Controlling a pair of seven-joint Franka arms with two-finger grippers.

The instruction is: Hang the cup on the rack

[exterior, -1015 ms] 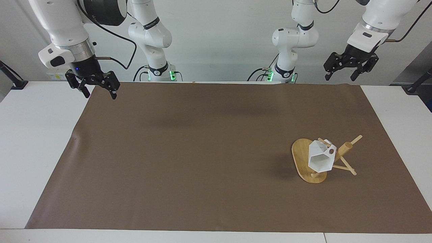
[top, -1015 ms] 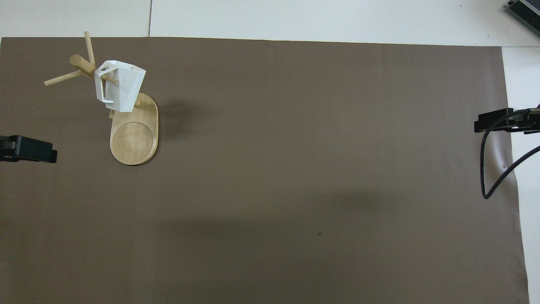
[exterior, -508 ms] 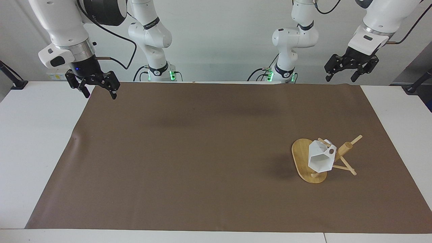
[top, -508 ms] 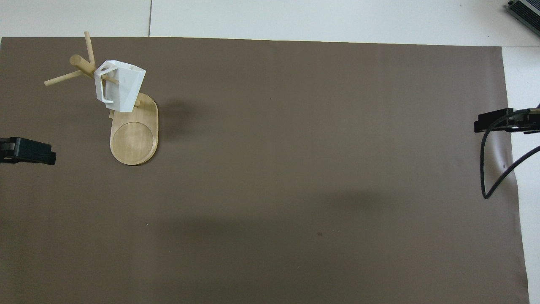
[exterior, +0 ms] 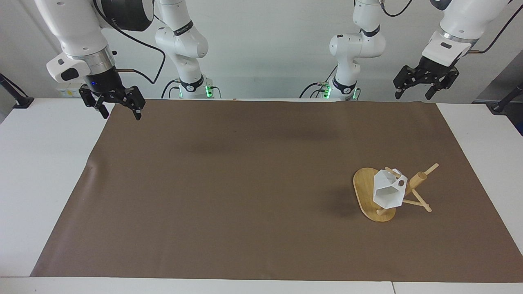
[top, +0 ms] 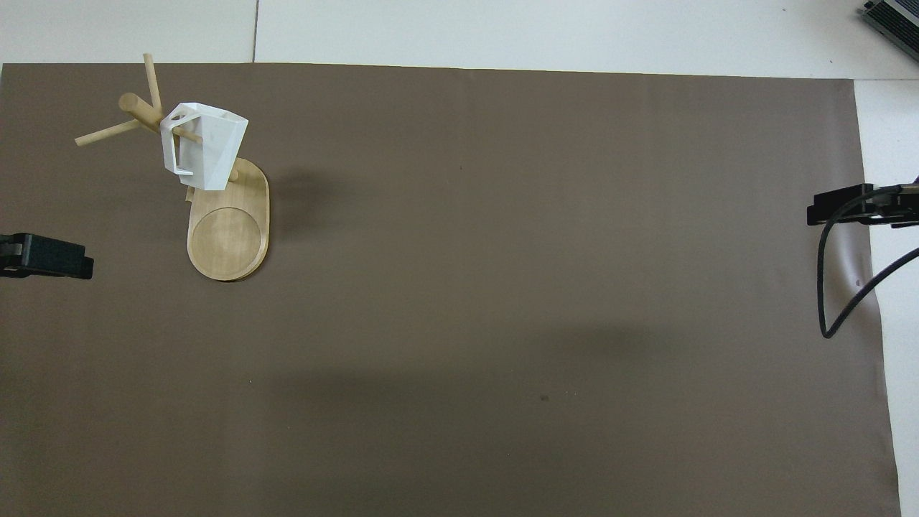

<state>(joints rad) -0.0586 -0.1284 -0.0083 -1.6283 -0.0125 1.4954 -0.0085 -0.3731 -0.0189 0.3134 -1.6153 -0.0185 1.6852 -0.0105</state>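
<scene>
The white faceted cup (exterior: 388, 192) (top: 208, 147) hangs tilted by its handle on a thin peg of the bamboo rack (exterior: 365, 188) (top: 228, 237). The rack stands on the brown mat toward the left arm's end of the table, far from the robots. My left gripper (exterior: 412, 96) (top: 47, 256) is open and empty, raised over the mat's end on the left arm's side, well apart from the rack. Over the mat's side edge at the right arm's end, my right gripper (exterior: 122, 115) (top: 854, 206) waits open with nothing in it.
A brown mat (exterior: 245, 183) covers most of the white table (exterior: 41, 163). A black cable (top: 826, 287) loops down from the right arm above the mat's edge. Both arm bases (exterior: 192, 87) stand along the table's edge by the robots.
The left gripper has barely moved. The cup, the rack and the right arm have not moved.
</scene>
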